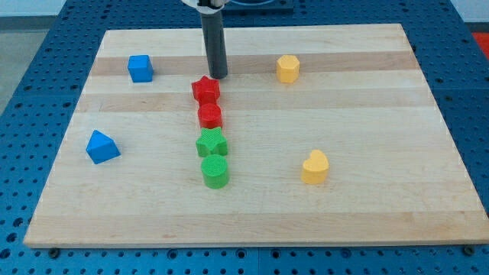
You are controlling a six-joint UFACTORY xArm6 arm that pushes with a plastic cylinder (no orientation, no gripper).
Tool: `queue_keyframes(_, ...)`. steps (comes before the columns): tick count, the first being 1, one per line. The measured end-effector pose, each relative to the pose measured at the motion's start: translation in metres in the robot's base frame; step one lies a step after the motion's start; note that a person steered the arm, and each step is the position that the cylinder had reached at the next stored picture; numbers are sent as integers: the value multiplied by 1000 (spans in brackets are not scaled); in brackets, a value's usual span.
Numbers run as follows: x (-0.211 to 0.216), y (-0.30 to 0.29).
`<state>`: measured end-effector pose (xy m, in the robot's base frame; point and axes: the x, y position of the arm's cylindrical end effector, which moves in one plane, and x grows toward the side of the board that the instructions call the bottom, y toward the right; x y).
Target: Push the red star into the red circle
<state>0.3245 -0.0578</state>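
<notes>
Nearest the view's bottom edge, the wooden board (367, 221) shows pale grain in lengthwise strips, resting on a blue perforated table (23, 84) whose far parts are cut off by the frame. A ridged green cylinder (215, 172) stands closest, its top face finely lined. To the view's right sits a yellow heart-shaped block (314, 167); to the view's left, a blue triangular block (101, 147). Just above the cylinder and touching it is the green star (212, 142). Next up the same column comes the red circle (210, 116), a short round block, and touching its far side is the red star (205, 89), so the two red pieces sit pressed together. Whether a sliver of gap remains between them is hard to make out. My tip (218, 76) rests on the board just beyond the red star, slightly to the view's right, close but apparently apart from it. The rod is a plain dark cylinder with no fingers to open or shut; its upper end is cut off at the view's top. Farther back lie a blue cube (140, 68) and a yellow hexagonal block (287, 68).
</notes>
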Motion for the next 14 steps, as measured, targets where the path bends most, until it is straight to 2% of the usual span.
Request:
queue_keyframes(1, 9, 11)
queue_keyframes(2, -6, 11)
queue_keyframes(3, -46, -14)
queue_keyframes(4, -39, -41)
queue_keyframes(5, -2, -49)
queue_keyframes(12, 49, -44)
queue_keyframes(14, -7, -61)
